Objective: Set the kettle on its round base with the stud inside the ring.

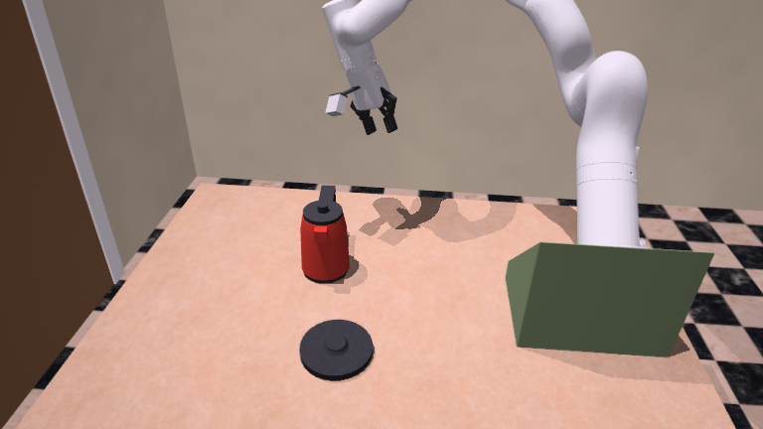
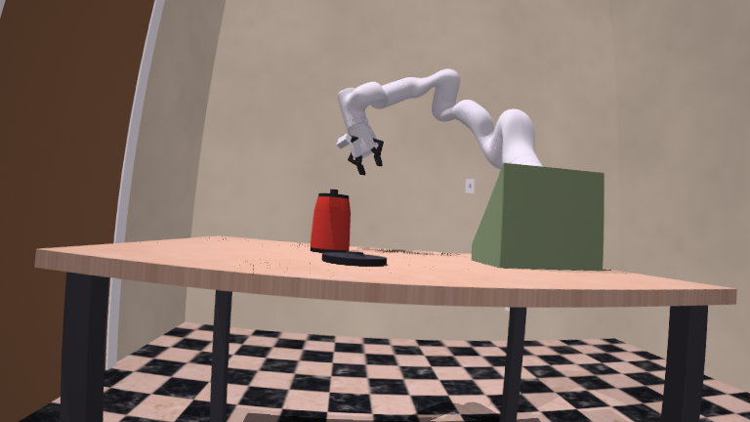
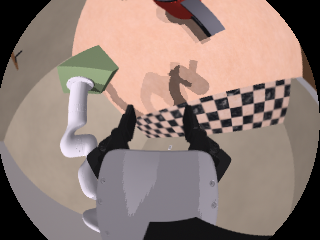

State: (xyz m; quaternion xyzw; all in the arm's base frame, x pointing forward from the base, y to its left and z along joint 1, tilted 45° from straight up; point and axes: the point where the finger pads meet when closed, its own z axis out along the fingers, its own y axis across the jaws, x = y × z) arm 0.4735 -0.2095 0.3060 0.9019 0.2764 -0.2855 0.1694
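A red kettle [image 1: 324,247] [image 2: 330,223] [image 3: 175,2] with a dark lid, knob and handle stands upright on the table [image 1: 197,300]. Its handle [image 1: 327,194] [image 3: 203,15] points toward the far edge. The round dark base [image 1: 336,350] [image 2: 354,258] lies flat with its stud up, apart from the kettle, nearer the front of the table. My gripper [image 1: 381,123] [image 2: 368,164] [image 3: 159,111] is open and empty. It hangs high in the air, above and behind the kettle, a little to its right.
A green box [image 1: 602,298] [image 2: 544,221] [image 3: 87,70] stands at the table's right side, in front of the arm's foot. A wall and a brown door [image 1: 33,188] lie to the left. Checkered floor [image 1: 725,255] surrounds the table.
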